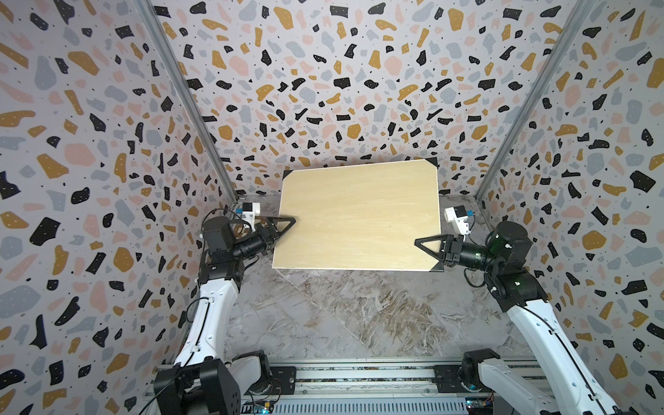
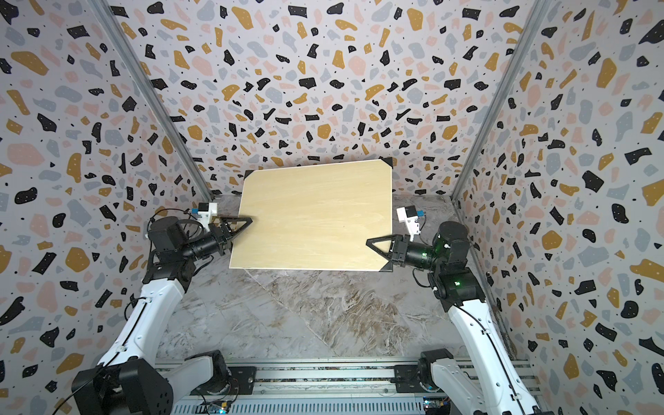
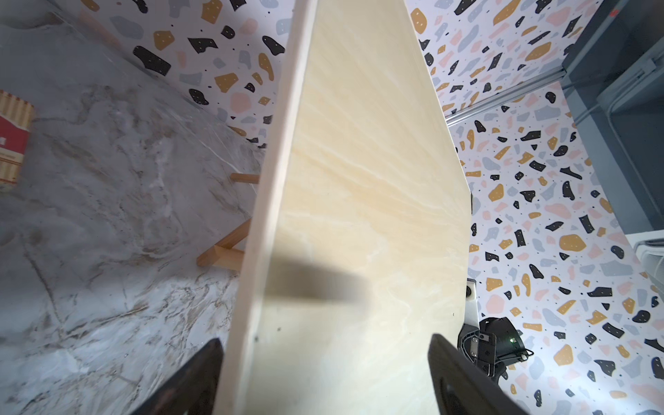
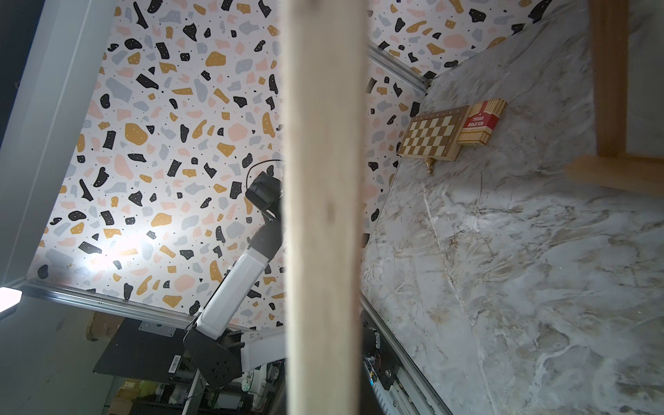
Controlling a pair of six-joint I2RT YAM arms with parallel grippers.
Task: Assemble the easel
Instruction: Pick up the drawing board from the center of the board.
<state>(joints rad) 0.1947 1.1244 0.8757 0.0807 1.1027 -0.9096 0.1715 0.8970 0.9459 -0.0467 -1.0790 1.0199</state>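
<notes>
Marble table (image 1: 359, 316) beneath a pale board (image 1: 359, 215) held aloft: one end is clamped by the right gripper (image 1: 422, 245), the other straddled by the parted jaws of the left gripper (image 1: 287, 223); the easel (image 3: 222, 257) is laid under the board, below both.

1. Wears glossy white shells and black joint housings on left arm (image 1: 212, 316) and right arm (image 1: 546, 345).
2. Trails thin black cables (image 1: 204, 323) along both.
3. Ends in black triangular open-frame left gripper (image 1: 287, 225) and right gripper (image 1: 422, 246).
4. Carries white boxy wrist cameras (image 1: 249, 212), blue-tabbed.

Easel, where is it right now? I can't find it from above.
Hidden under the raised board in both top views. The left wrist view shows the easel on the table, just below the board.
</notes>
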